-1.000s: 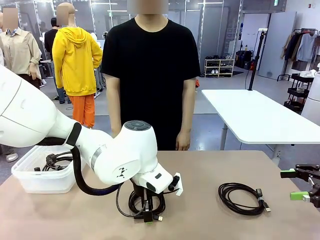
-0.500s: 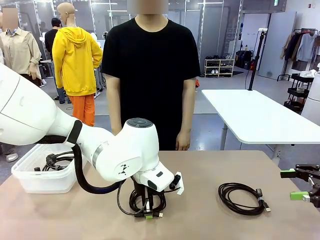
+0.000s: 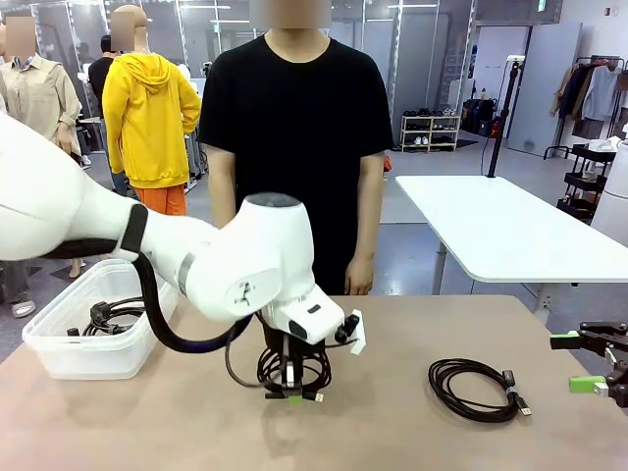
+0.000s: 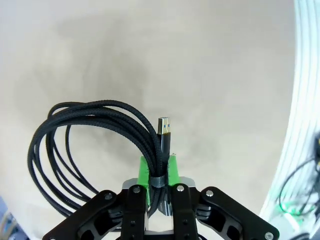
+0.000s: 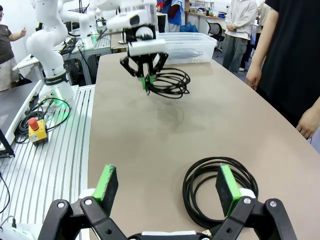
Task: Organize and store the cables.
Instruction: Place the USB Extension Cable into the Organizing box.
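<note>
A coiled cable (image 4: 75,145) is held off the table (image 3: 392,437) by the closed left gripper (image 3: 291,395). Carrying it to the bin (image 3: 59,361) is judged the next move. The right gripper (image 3: 587,361) is kept apart, open.

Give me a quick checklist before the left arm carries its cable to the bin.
1. Left gripper shut on the cable: ok.
2. Cable lifted off the table: ok.
3. Every loop caught in the grip: cannot tell.
4. Room in the bin: ok, one stored cable inside.
5. Person's hand back from the table: ok.
6. Right gripper open, apart from the second cable: ok.
</note>
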